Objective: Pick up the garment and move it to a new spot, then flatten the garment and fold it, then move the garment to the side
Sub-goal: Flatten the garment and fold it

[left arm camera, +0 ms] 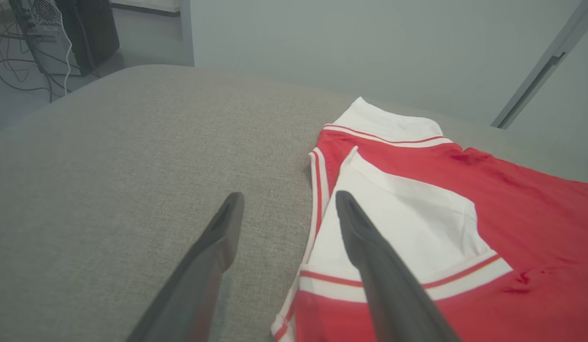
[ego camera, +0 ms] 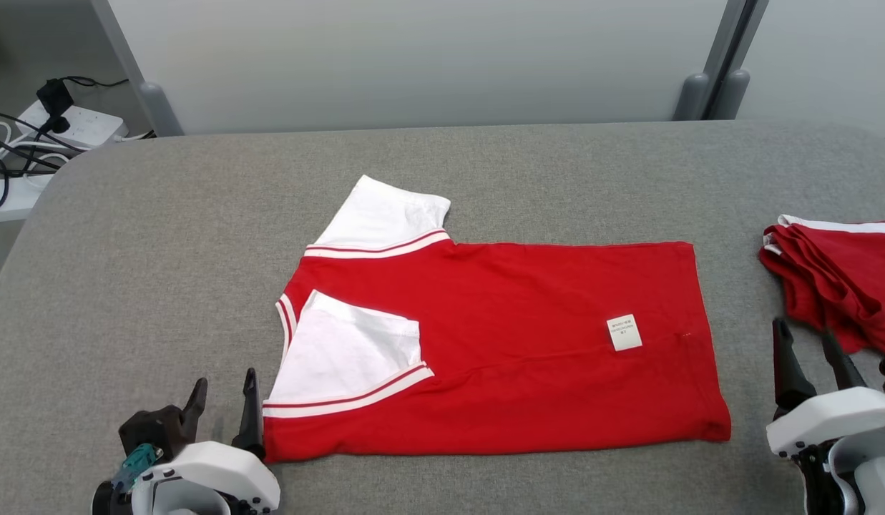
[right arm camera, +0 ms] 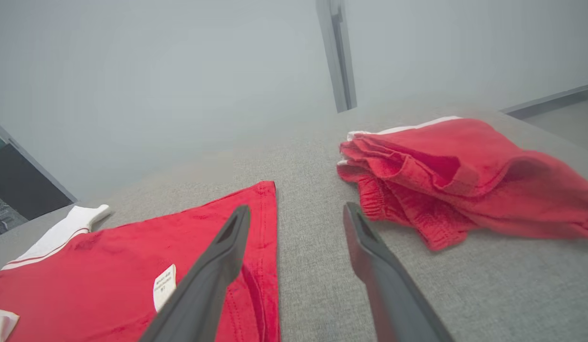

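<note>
A grey fabric-covered table [ego camera: 163,250] with rounded corners. Behind the table stands a plain, pale grey partition wall [ego camera: 413,64], framed by slanted grey metal posts [ego camera: 692,96]. Beyond the table's far left corner lies a white power strip [ego camera: 74,125] with tangled black cables [ego camera: 6,157]. The light is soft and even.

1. Garment [ego camera: 499,343]: red tee w/ white short sleeves, red-and-white stripe trim at sleeve seams & neck edge.
2. Lies flat on the grey desk [ego camera: 163,250], approx mid-desk, long axis running left-right in the head view: neck end to the left, hem to the right.
3. Far sleeve [ego camera: 381,214] sticks out toward the desk's back edge; near sleeve [ego camera: 349,357] is folded in and lies on the red body.
4. Small white label [ego camera: 624,332] sits on top of the fabric nr the hem. Only light creases.
</note>
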